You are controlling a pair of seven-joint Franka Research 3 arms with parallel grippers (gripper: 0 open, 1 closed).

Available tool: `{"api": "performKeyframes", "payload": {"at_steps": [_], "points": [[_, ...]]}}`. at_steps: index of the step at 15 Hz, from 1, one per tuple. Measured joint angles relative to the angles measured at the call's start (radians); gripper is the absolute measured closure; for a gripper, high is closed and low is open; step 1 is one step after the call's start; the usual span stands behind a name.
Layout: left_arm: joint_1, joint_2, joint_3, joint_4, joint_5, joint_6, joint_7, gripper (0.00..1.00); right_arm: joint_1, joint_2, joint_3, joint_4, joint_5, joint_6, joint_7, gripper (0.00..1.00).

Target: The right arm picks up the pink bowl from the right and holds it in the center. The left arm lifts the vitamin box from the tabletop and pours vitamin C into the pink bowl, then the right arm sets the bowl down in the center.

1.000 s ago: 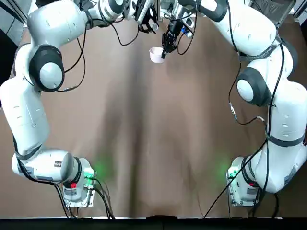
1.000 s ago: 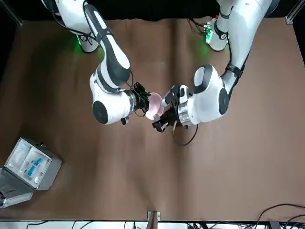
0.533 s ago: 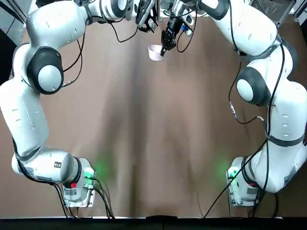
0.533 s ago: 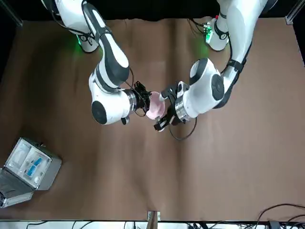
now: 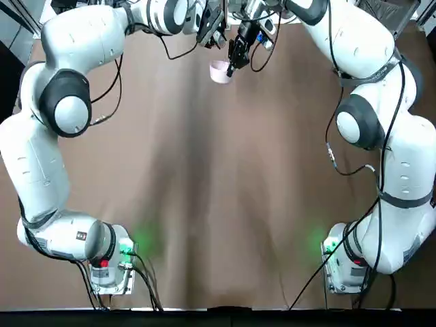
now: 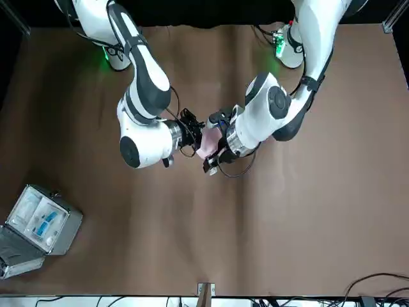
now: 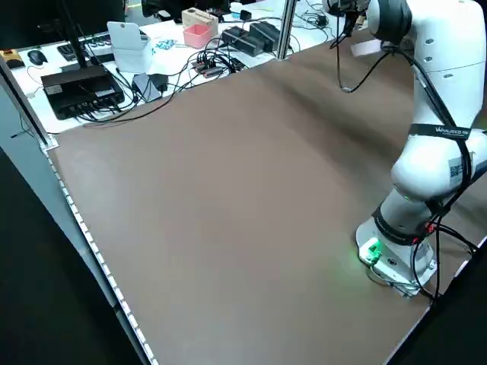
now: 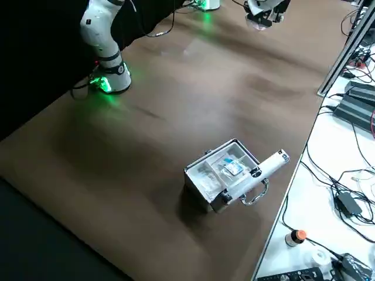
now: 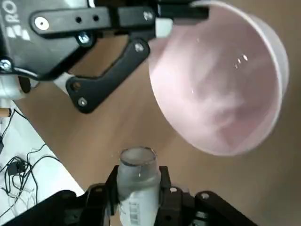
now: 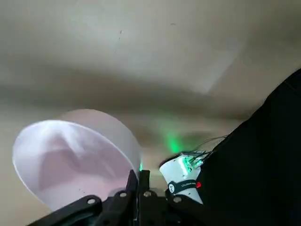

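Left gripper (image 9: pixel 138 207) pinches the box (image 9: pixel 136 181), mouth open and aimed at the bowl (image 9: pixel 221 89) near its 1 o'clock. Right gripper (image 10: pixel 137 188) nips the bowl's rim, holding it tilted above the tabletop (image 5: pixel 225 184) – 12 o'clock, overhead. Lifts look done; pouring seems to be starting, setting down remains.

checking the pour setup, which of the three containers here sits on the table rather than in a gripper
The grey metal case alone rests on the tabletop. The right gripper holds the pink bowl; the left gripper holds the vitamin box.
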Motion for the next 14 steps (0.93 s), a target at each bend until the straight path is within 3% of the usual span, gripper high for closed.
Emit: {"api": "performKeyframes", "payload": {"at_steps": [3,8,14], "points": [[-0.006,-0.016,0.000,-0.004,0.070,0.000,0.000,0.64,0.000,0.000,0.000,0.000,0.000,-0.002,0.001,0.98],[-0.021,-0.079,0.000,-0.063,0.089,0.020,0.000,0.64,0.000,0.000,0.000,0.002,0.000,-0.002,0.003,0.98],[-0.021,-0.117,0.005,-0.101,0.239,0.028,-0.002,0.64,0.000,0.001,-0.001,0.003,0.000,-0.003,0.004,0.98]]}}
